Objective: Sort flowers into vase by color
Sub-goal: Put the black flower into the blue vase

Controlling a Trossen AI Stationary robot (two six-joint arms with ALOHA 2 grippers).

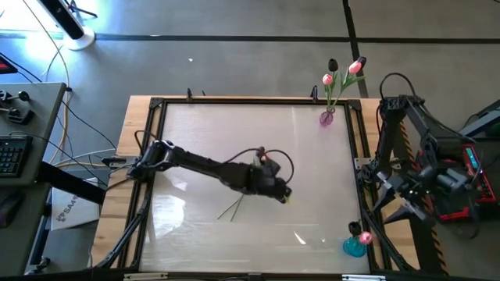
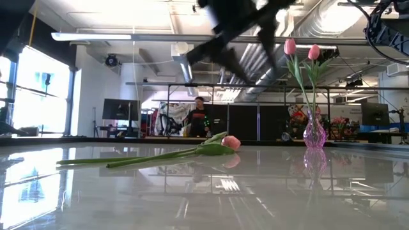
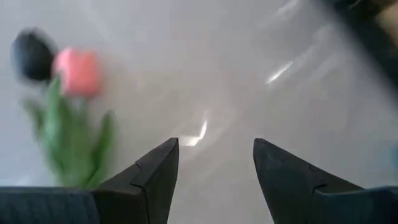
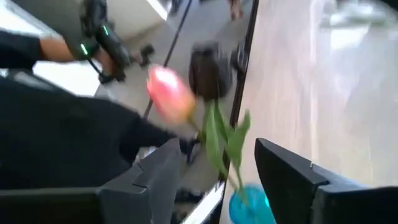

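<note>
While the left arm reached out over the middle of the glossy worktop [image 1: 203,226], its tool, the left tool [image 1: 286,195], hovered above the surface with its 2 dark fingers [image 3: 155,180] spread apart and nothing between them. Just beside it, a loose pink tulip [image 2: 230,142] lay flat on the worktop, its long green stem trailing away from the head; from above only two thin stems showed, poking out from under the arm. The left wrist view caught a blurred pink head [image 3: 78,71] next to a dark head [image 3: 32,55] over green leaves, though which blooms these were could not be told. At the near right corner of the worktop stood a blue vase [image 1: 355,247] holding a pink flower [image 1: 364,236] and a dark flower [image 1: 354,228]. The right arm waited off the right edge of the worktop, and the right tool [image 4: 214,180] sat open and empty, looking onto that blue vase with its pink and dark blooms. At the far right corner stood a purple vase [image 1: 326,118] with 2 pink tulips [image 1: 355,68] and 2 dark tulips [image 1: 333,65] rising upright from it. Beyond the worktop, a person [image 2: 199,118] in dark clothes stood in the room.
</note>
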